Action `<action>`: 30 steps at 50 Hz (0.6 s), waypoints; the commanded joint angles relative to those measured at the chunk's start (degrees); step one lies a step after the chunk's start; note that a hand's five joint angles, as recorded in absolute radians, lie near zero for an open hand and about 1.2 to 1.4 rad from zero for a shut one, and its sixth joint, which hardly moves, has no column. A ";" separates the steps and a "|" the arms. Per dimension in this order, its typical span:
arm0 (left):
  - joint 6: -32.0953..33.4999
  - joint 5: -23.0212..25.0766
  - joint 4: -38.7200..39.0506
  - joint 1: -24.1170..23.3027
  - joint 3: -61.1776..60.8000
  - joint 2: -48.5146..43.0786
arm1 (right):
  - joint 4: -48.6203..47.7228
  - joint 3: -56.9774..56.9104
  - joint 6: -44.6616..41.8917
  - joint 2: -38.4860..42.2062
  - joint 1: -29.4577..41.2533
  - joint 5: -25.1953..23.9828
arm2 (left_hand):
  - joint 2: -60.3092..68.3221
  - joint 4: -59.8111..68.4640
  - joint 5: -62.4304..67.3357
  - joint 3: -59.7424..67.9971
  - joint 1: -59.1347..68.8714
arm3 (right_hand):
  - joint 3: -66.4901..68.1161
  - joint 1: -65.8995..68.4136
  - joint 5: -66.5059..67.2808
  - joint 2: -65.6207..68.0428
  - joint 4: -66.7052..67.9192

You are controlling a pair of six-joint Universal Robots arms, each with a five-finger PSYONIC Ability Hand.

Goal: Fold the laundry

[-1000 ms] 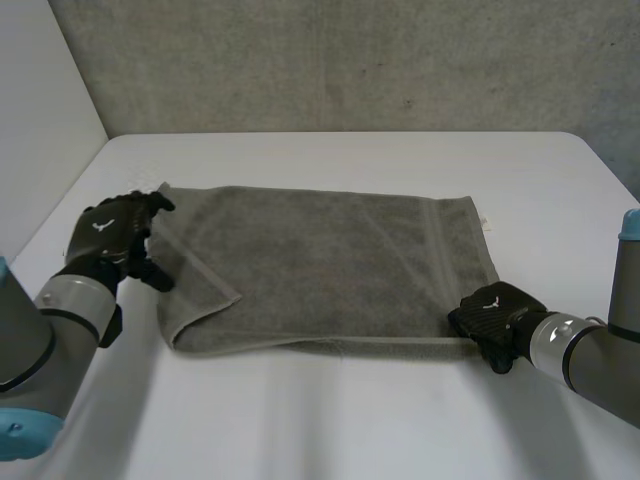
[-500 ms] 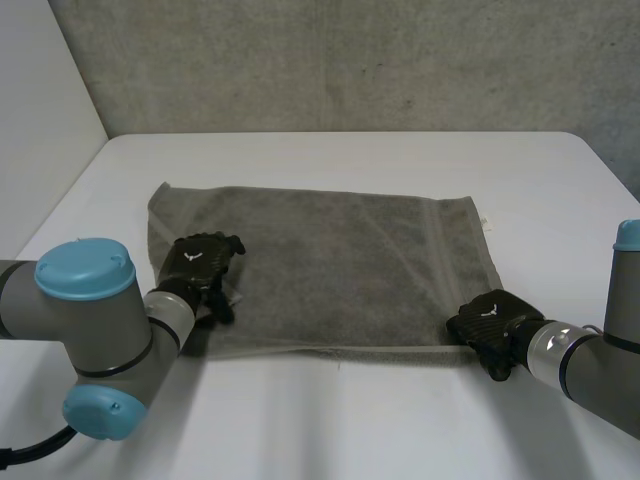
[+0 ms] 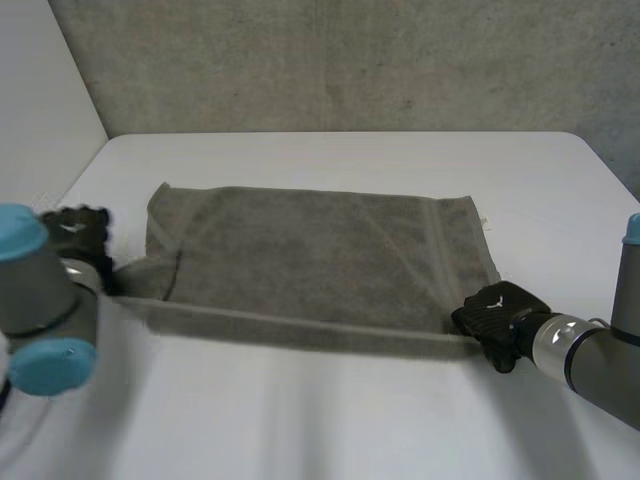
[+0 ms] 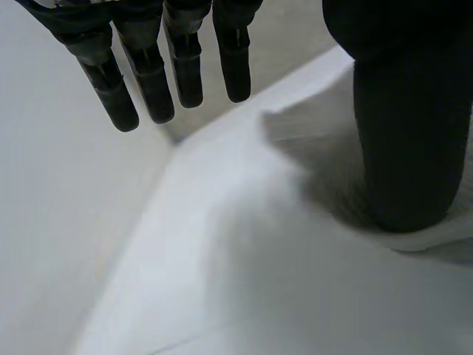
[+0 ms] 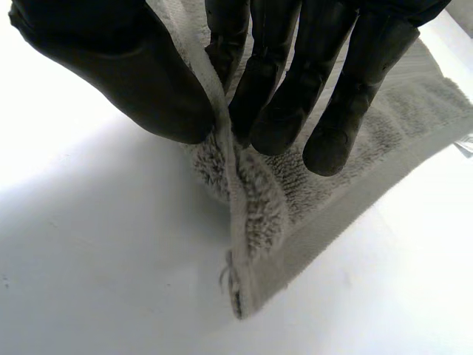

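A grey towel (image 3: 310, 255) lies spread mostly flat across the middle of the white table (image 3: 340, 420). My left hand (image 3: 75, 228) is off the towel's left edge, just beyond its near left corner. In the left wrist view its fingers (image 4: 151, 81) are straight and apart from the thumb (image 4: 406, 133), with nothing between them; a bit of towel (image 4: 310, 148) shows beside the thumb. My right hand (image 3: 495, 312) is at the towel's near right corner. There the thumb and fingers (image 5: 281, 89) pinch the towel's hemmed corner (image 5: 273, 222).
A grey wall runs behind the table's far edge, and a white panel stands along its left side. Bare table lies in front of the towel and to its right, where my right forearm (image 3: 590, 350) comes in.
My left hand swept from over the towel's left part out past its left edge. The left flap is still partly turned over. The right hand kept its pinch.
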 commanded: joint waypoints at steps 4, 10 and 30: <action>-0.04 1.27 0.39 3.65 -8.23 7.62 | 0.02 0.20 0.00 -0.14 -0.23 -0.08 | 0.53 0.54 0.79 0.50 0.41 | 3.07 3.27 2.46 2.69 3.62; -0.04 7.52 0.22 2.59 -13.00 10.62 | 0.02 0.29 0.61 -0.40 0.21 -0.26 | 0.02 0.03 0.28 -0.01 -0.09 | 3.07 3.27 2.46 2.69 3.62; 0.58 25.98 -12.53 2.94 -19.68 17.82 | -1.30 0.11 3.52 -1.64 -0.14 -0.43 | 1.70 1.71 1.96 1.67 1.59 | 3.07 3.27 2.46 2.69 3.62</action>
